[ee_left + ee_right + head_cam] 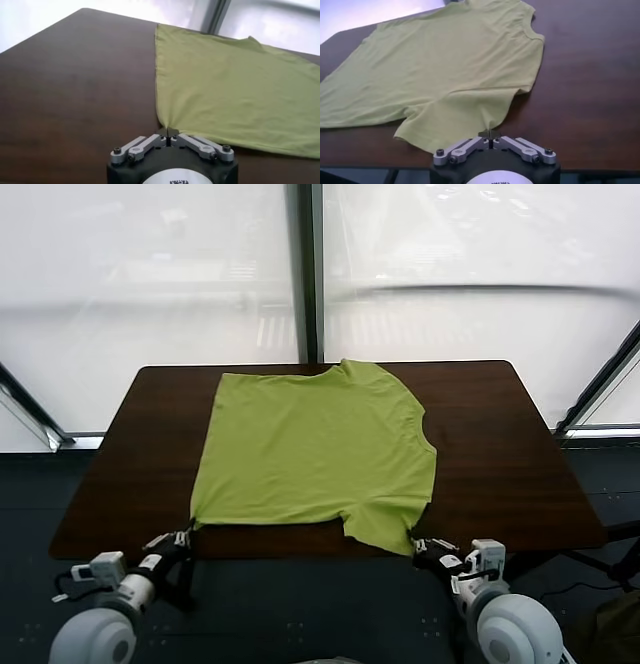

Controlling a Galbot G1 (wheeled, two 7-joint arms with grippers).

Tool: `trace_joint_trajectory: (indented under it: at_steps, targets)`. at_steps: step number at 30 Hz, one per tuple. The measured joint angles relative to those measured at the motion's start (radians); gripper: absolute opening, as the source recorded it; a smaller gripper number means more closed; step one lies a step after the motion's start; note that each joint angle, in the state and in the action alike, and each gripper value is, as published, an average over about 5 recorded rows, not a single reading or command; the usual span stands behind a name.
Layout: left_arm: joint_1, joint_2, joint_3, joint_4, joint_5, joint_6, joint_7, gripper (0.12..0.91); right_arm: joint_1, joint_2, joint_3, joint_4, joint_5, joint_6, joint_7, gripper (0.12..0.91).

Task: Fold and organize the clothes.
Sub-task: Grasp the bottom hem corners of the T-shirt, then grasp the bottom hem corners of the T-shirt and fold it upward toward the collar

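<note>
The clothes are one lime-green T-shirt lying flat on the dark wooden table, neck toward the right. My left gripper is at the near edge, shut on the shirt's near left hem corner. Over on the right, my right gripper is shut on the edge of the near sleeve. In each wrist view the cloth puckers where the closed jaws pinch it.
The table's front edge runs beneath both grippers. Bare wood lies to the left and right of the shirt. White window panels with a dark post stand behind the table.
</note>
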Motion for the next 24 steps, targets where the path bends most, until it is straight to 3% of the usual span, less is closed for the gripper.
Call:
trace_joint_trajectory:
  at_steps: [8,13,19,24]
  targets:
    - [0.007,0.003,-0.058,-0.04,-0.078,0.02,-0.006,0.153,-0.008,-0.008,0.044,0.047,0.002,0.02,0.006,0.138]
    - [-0.056,0.014,-0.076,-0.047,-0.14,0.076,-0.047,0.153,0.063,-0.035,0.059,0.03,0.022,0.015,-0.003,0.138]
    - [-0.204,0.036,-0.04,-0.017,-0.162,0.111,-0.087,0.153,0.191,-0.06,0.033,-0.044,0.023,0.039,-0.032,0.138]
    - [-0.321,0.051,0.02,0.037,-0.148,0.111,-0.084,0.153,0.315,-0.049,-0.014,-0.144,0.022,0.044,-0.036,0.138]
